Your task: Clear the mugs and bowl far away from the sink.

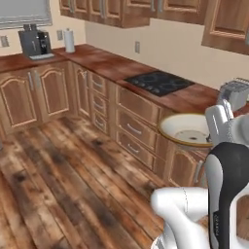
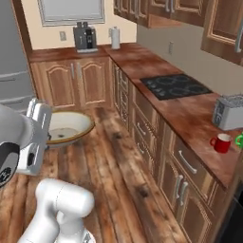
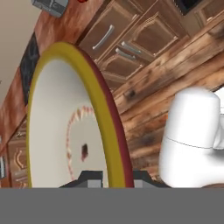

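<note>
The hand [image 3: 111, 180] pinches the rim of the bowl [image 3: 61, 131] (held above the floor [image 1: 58, 185]), with the red mug [image 2: 221, 143] well beyond on the counter [image 2: 190, 114].

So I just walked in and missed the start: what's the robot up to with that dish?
The arm is carrying the bowl, its jaws shut on the yellow rim, as the hand view shows. The bowl hangs in the air in front of the lower cabinets, not resting on the counter. The red mug sits near the counter's front edge beside the toaster, with the green mug just past it.
</note>
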{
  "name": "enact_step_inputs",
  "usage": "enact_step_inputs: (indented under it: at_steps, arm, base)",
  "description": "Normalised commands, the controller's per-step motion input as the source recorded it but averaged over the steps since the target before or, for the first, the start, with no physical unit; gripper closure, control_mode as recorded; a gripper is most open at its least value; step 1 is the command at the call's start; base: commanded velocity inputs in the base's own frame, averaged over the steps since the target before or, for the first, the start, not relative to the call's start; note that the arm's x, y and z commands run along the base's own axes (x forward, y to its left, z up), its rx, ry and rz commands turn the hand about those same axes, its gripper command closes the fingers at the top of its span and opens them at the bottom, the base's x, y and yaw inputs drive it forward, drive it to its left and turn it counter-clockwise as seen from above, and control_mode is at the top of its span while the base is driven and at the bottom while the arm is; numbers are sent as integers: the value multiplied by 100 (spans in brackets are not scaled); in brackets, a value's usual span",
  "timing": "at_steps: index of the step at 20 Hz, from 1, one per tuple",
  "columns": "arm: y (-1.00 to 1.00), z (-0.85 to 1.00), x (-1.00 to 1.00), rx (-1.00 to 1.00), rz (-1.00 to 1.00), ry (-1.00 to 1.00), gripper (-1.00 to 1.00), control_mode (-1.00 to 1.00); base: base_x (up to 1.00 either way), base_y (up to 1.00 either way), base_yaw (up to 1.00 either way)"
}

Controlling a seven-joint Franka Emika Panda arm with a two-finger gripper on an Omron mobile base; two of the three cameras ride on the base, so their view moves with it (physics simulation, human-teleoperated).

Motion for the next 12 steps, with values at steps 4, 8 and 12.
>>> enact_step_inputs:
  at_steps: [4,8,12]
  arm:
    - [0,0,0,0,0,0,100,100]
    - [0,0,0,0,0,0,100,100]
    - [0,0,0,0,0,0,100,100]
  base:
    - [100,47,-37]
    - [100,36,-49]
    - [50,24,-88]
